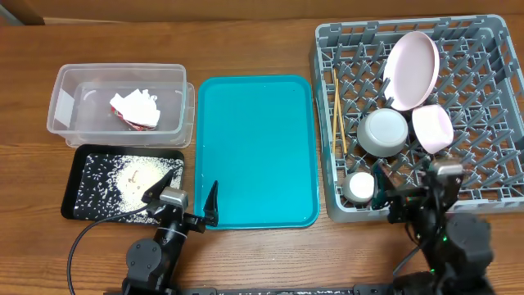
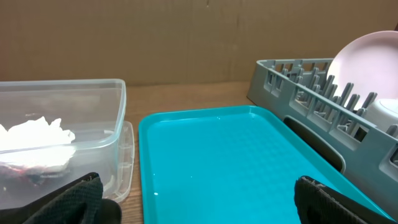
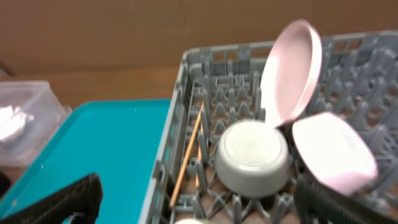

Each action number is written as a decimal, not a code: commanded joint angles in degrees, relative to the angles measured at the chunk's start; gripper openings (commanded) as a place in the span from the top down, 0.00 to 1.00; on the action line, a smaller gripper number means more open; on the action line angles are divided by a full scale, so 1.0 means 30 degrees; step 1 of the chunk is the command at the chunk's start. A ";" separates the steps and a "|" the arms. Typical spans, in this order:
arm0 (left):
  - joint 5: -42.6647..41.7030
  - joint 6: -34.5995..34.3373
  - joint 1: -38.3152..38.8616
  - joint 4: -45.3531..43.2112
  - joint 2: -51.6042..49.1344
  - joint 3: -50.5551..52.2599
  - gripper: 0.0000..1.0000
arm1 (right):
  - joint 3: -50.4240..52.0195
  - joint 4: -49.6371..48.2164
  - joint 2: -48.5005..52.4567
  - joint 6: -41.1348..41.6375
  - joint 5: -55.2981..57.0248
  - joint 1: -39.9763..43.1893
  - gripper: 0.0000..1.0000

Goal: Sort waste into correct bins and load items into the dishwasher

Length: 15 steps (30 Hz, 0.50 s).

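Overhead, left gripper (image 1: 190,197): spread wide, empty, at teal rectangular plastic tray (image 1: 258,147) near edge.
Right gripper (image 3: 202,208): spread wide, empty, over square grey plastic rack (image 1: 323,98) rim.

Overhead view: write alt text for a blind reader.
A grey dish rack, right, holds a pink plate, pale grey bowl, pink bowl, white cup and chopsticks. A teal tray lies centre; left, paper scraps sit in a clear tub, rice in a black tray.

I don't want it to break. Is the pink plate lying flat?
No, it stands on its edge. The plate leans tilted inside the rack, its rim pointing up.
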State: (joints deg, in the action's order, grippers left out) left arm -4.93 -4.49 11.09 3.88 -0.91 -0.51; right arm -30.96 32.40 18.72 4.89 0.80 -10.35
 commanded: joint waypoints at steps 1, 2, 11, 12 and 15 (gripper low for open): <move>0.0007 -0.0270 -0.0066 0.0051 0.0197 0.0080 0.00 | 0.4401 -0.3701 -0.3220 -0.0073 -0.1734 0.0583 0.00; 0.0000 -0.0270 -0.0066 0.0044 0.0197 0.0080 0.00 | 0.5289 -0.4415 -0.3789 -0.0073 -0.1749 0.0583 0.00; 0.0007 -0.0270 -0.0066 0.0051 0.0197 0.0080 0.00 | 0.9887 -0.9231 -0.6186 -0.0073 -0.1814 0.1107 0.00; 0.0007 -0.0270 -0.0066 0.0051 0.0197 0.0080 0.00 | 1.0236 -0.9872 -0.6186 -0.0080 -0.1792 0.1173 0.00; 0.0007 -0.0270 -0.0066 0.0051 0.0197 0.0080 0.00 | 1.0178 -0.9515 -0.6186 -0.0087 -0.1792 0.1333 0.00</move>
State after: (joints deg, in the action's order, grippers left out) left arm -4.93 -4.49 11.09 3.88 -0.86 -0.51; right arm -1.10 4.29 0.86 4.82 -4.27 -6.96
